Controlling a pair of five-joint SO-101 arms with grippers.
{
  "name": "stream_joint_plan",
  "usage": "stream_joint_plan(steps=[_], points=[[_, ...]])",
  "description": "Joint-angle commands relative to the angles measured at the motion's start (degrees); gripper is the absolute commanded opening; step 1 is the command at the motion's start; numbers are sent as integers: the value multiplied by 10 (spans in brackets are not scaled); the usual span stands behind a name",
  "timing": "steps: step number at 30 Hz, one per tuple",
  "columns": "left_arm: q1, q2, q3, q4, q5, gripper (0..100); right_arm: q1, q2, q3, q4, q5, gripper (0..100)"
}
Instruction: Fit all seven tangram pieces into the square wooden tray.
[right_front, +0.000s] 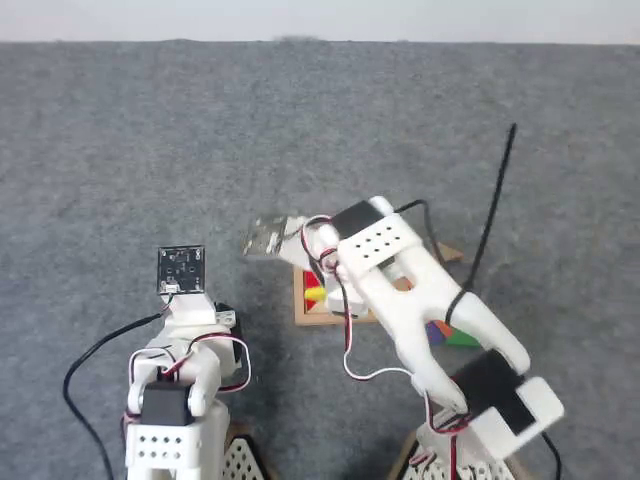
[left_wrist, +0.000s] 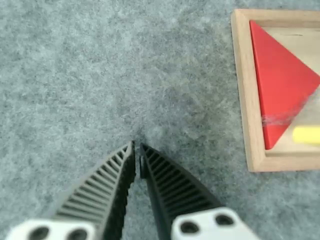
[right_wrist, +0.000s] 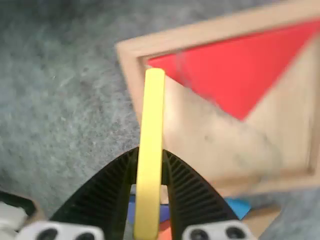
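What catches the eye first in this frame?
The right gripper pinches a yellow piece edge-on over a corner of the wooden tray, where a red triangle already lies flat. The left gripper sits shut over the grey mat beside the tray.

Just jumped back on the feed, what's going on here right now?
The right tool is shut on a yellow piece, held edge-on over the wooden tray near one corner. A red triangle lies flat in the tray, with bare wood beside it. The left tool is shut and empty over the grey mat next to the tray. Some coloured pieces lie outside the tray.
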Motion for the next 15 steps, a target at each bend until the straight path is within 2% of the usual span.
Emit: stream_joint_plan(steps=[1, 8, 15], points=[[-4, -11, -7, 1, -6, 14, -1, 6, -32, -10, 73, 6], [-4, -11, -7, 1, -6, 14, 0, 44, -33, -60, 113, 6], [-4, -11, -7, 1, -6, 14, -2, 64, -29, -65, 116, 11]])
